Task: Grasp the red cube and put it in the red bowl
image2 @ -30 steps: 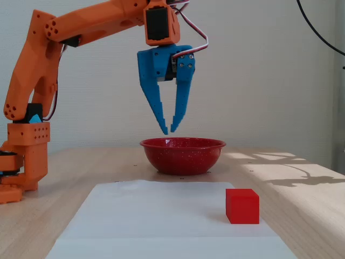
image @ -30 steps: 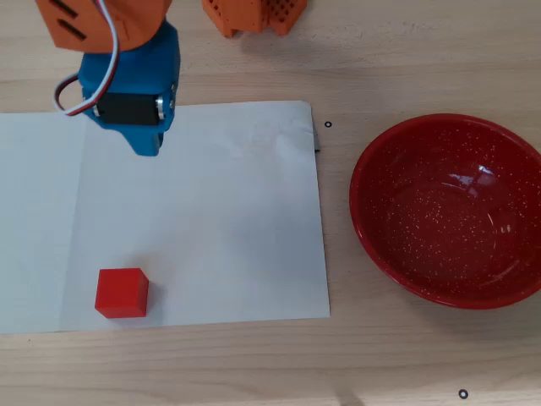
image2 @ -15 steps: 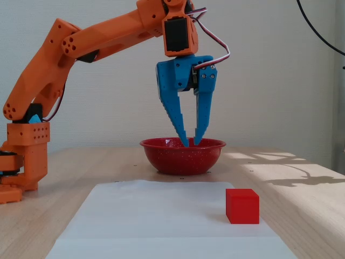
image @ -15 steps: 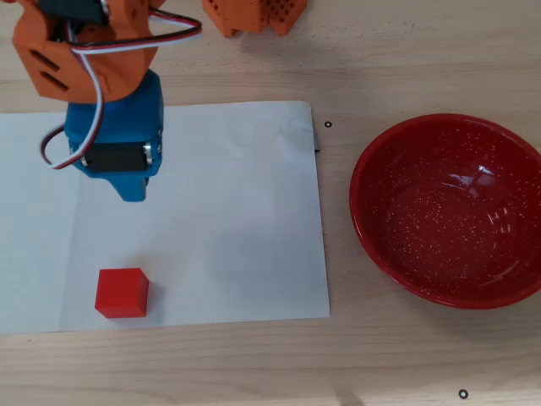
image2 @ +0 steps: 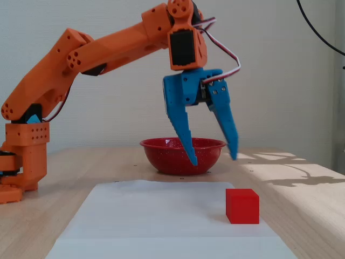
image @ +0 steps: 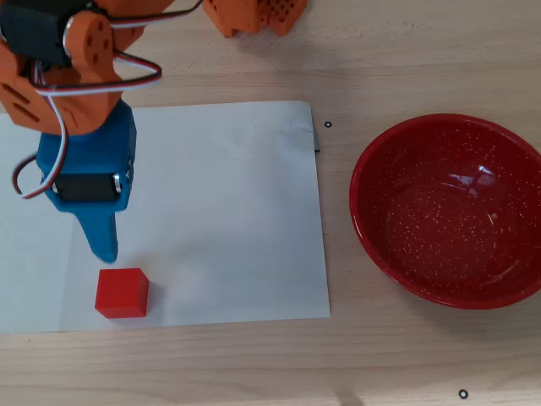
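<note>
The red cube (image: 122, 293) sits near the front left corner of a white paper sheet (image: 228, 220) in the overhead view. In the fixed view the red cube (image2: 242, 205) is at the right, on the sheet. My blue gripper (image2: 214, 158) hangs open above the paper, its fingertips spread wide, up and to the left of the cube and not touching it. From overhead the gripper (image: 103, 238) ends just behind the cube. The red bowl (image: 369, 222) stands empty on the wood at the right; in the fixed view the red bowl (image2: 161, 152) lies behind the gripper.
The orange arm base (image2: 24, 162) stands at the left of the fixed view, and an orange part (image: 254, 15) sits at the overhead view's top edge. The paper sheet (image2: 161, 216) covers the table's near middle. A black cable (image2: 318, 32) hangs at the upper right.
The arm has reached out and lowered toward the cube. The fingers, nearly closed a second ago, have spread wide. Cube and bowl have not moved.
</note>
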Controlling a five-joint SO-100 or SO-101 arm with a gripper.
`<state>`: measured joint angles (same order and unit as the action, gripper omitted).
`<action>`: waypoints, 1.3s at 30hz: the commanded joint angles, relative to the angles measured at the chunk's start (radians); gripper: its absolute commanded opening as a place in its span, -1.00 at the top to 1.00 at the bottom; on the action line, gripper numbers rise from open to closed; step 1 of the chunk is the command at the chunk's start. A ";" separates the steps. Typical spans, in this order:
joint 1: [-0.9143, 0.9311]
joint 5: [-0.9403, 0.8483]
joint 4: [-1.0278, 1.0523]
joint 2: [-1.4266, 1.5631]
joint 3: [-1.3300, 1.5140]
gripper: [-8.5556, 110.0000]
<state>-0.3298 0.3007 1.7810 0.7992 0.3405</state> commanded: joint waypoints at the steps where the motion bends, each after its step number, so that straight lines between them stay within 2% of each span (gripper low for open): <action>1: -0.025 -0.021 0.000 0.064 -0.124 0.23; 11: -0.017 -0.043 -0.092 -0.028 -0.163 -0.10; 39: 0.025 -0.040 -0.186 -0.233 -0.282 -0.09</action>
<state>-0.3267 0.2715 1.6230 0.4909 0.1963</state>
